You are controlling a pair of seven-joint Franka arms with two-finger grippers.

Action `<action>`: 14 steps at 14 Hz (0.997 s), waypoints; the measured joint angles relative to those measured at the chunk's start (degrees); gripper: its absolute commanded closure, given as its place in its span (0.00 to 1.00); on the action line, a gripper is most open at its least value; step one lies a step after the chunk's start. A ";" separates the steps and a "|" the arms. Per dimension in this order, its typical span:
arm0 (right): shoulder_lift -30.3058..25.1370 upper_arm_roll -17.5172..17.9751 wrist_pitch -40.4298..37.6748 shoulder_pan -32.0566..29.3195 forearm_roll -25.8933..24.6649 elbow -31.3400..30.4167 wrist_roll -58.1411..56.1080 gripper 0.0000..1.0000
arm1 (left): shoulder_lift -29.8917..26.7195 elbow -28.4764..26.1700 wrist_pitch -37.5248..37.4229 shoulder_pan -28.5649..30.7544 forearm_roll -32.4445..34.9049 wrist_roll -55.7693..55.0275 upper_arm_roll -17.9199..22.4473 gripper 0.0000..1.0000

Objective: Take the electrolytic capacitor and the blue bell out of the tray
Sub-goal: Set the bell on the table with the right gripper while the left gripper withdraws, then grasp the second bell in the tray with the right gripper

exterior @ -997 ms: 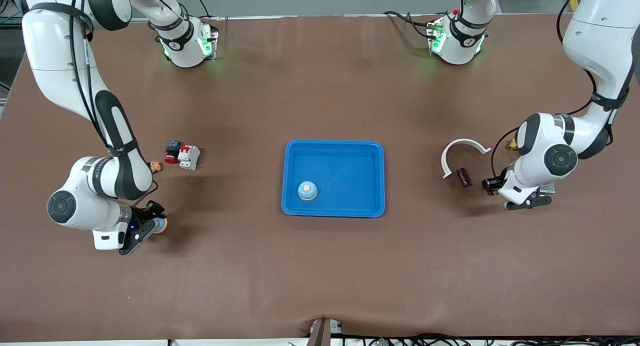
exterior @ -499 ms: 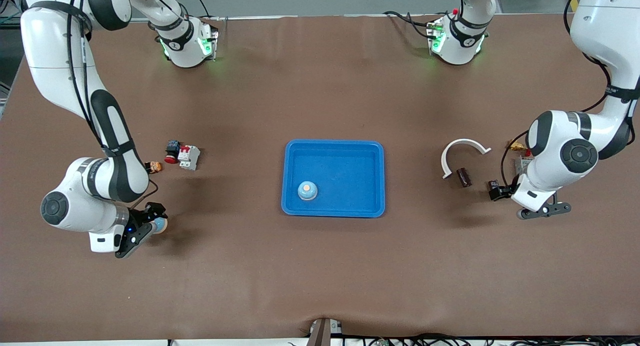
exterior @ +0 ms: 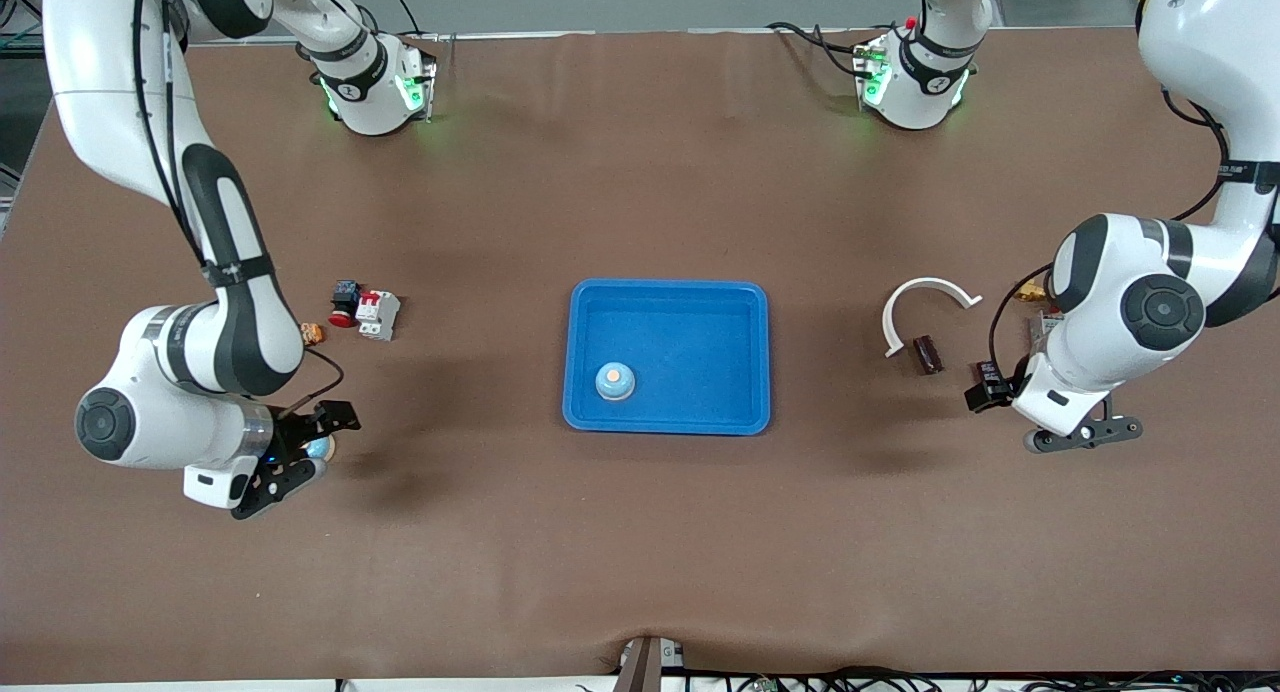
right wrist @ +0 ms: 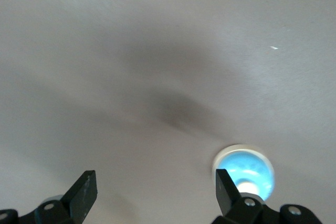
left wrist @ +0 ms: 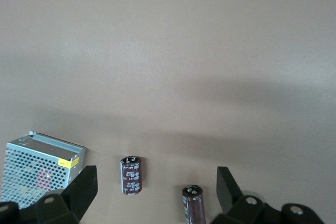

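The right gripper (exterior: 300, 452) hangs low over the brown matte tabletop (exterior: 640, 532) toward the right arm's end, its black fingers (right wrist: 84, 192) spread wide with nothing between them. Just beside one fingertip sits a small bell (right wrist: 244, 170), a round pale-blue dome with a light rim; from the front camera only a sliver of it shows under the fingers (exterior: 318, 449). Farther from the front camera lie a small orange piece (exterior: 312, 333), a red-capped push button (exterior: 343, 302) and a blocky white-and-red breaker (exterior: 378, 315), clustered together.

The left gripper (exterior: 1040, 412) hovers over the left arm's end of the table, its dark fingers (left wrist: 81, 192) likewise parted and empty. Its wrist view shows two capacitors lying on the table: one short dark-brown cylinder (left wrist: 131, 174) with a metal end cap between the fingers' line, and a second cylinder (left wrist: 194, 205) near the other finger. Beside them is a perforated metal box (left wrist: 37, 163) with a yellow label. In the front view a dark cylindrical capacitor (exterior: 927, 354) lies touching or nearly touching the open end of a white plastic arc (exterior: 925, 307); which wrist-view cylinder it matches is hard to say.

In the middle of the table stands a glossy blue rectangular tray (exterior: 667, 422) with rounded corners, and a second blue dome bell (exterior: 615, 380) with a white button rests in its corner nearest the front camera and the right arm.
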 measured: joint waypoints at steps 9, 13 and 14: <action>-6.01 0.35 -2.35 16.15 0.02 0.13 43.75 0.00 | -3.10 15.97 -19.32 0.28 -3.24 0.28 -3.36 0.00; -6.01 0.31 2.89 21.45 0.01 0.33 58.64 0.00 | -7.66 18.53 -25.49 0.32 -6.85 0.90 -3.49 0.00; -6.01 0.28 4.54 22.65 -0.04 0.31 62.20 0.00 | -9.23 18.56 -27.07 0.42 -8.22 2.49 -3.49 0.00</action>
